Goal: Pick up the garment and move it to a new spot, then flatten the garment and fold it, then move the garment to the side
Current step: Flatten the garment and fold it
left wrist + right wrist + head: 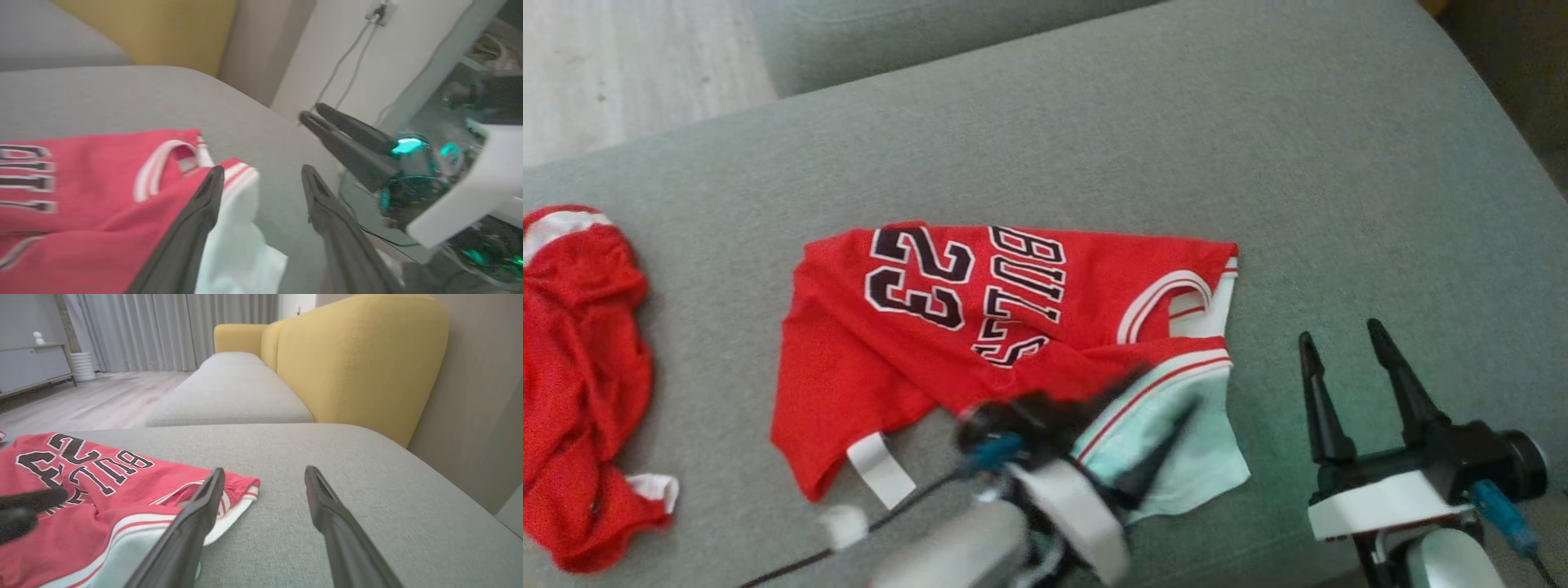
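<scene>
Jersey (pixel 1094 278) lies under the wide-open left claw (pixel 262 171) — right claw (pixel 264 471), equally spread, hangs over cushion (pixel 380 477) alongside, both empty.

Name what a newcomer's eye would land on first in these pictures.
The red jersey with BULLS and 23 in black letters, lying rumpled mid-cushion on the grey sofa, grabs attention first. A second crumpled red garment sits at the cushion's left edge. The left end effector, open, hangs over the jersey's near white-trimmed edge; the right end effector stands open beside it.
</scene>
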